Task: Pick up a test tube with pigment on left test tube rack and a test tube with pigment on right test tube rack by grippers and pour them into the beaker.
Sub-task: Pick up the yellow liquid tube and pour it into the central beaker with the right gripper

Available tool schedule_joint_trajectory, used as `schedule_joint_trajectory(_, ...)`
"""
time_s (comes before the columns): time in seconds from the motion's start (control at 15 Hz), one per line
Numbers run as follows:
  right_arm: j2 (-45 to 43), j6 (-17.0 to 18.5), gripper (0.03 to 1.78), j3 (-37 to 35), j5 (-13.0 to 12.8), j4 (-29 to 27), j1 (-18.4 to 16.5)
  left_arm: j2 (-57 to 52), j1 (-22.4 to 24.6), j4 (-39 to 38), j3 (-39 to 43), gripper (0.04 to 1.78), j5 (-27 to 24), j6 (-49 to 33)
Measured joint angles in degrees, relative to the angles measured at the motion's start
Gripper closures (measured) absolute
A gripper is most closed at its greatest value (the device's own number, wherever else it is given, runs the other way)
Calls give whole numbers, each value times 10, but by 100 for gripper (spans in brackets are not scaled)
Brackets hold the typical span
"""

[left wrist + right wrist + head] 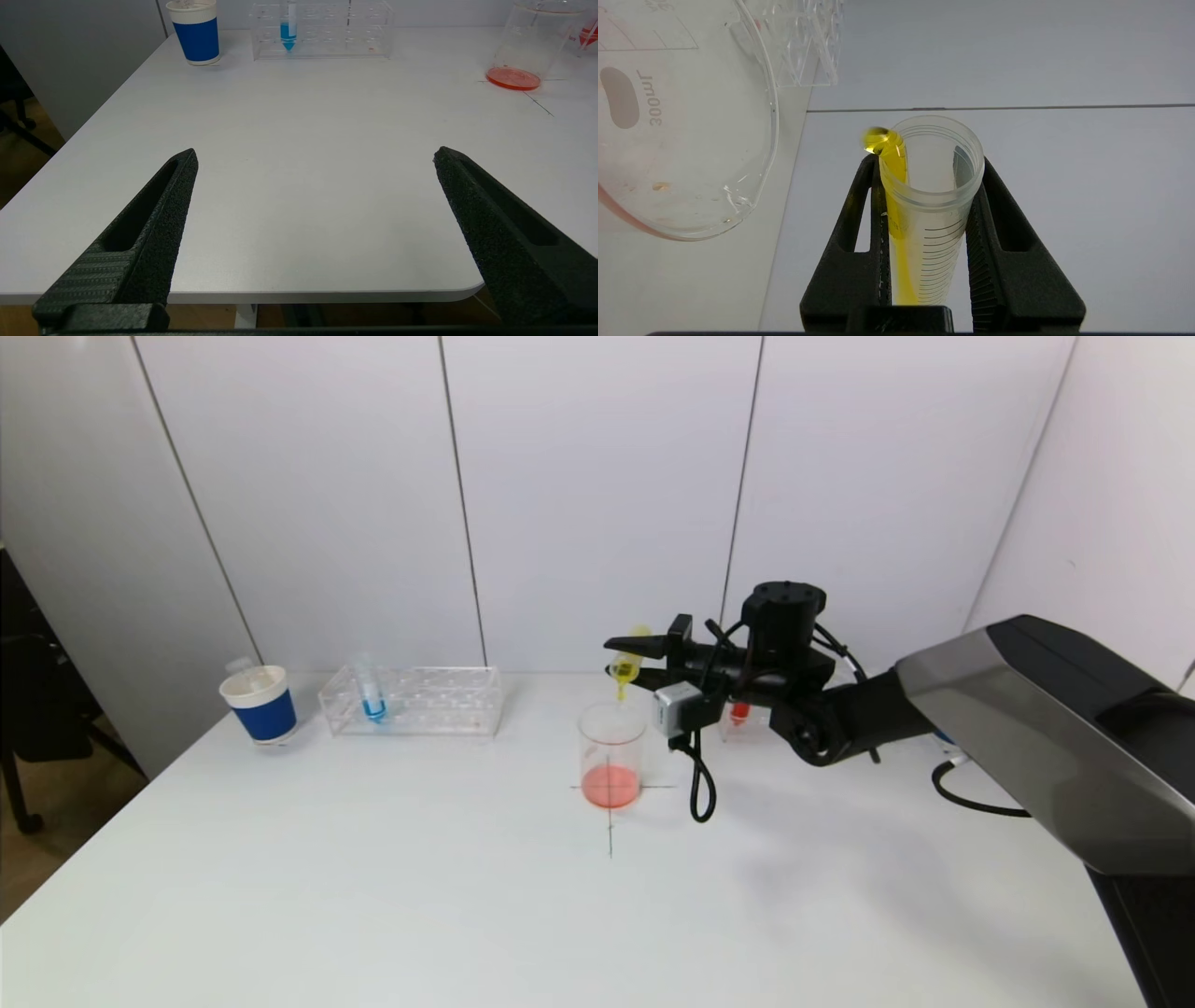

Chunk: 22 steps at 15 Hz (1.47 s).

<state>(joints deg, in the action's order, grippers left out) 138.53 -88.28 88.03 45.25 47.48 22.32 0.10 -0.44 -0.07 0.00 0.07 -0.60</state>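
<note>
While right tool [624, 651] grips one yellow tube [627, 667] | one beaker [611, 753] | left tool [315, 156] wide

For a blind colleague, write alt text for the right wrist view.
The right pincer grips a clear graduated test tube, tipped so yellow pigment runs to its rim beside the beaker. A clear rack stands beyond.

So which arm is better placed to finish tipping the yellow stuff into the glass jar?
The right. Its gripper already clamps the yellow tube, tilted over the beaker. The left gripper hangs open near the table's edge.
</note>
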Motion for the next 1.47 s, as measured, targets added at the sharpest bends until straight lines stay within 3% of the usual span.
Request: schedule_joint_trajectory(1.47,-19,-154,130,8,-44,-27,4,0,0,0,0,6,0,0)
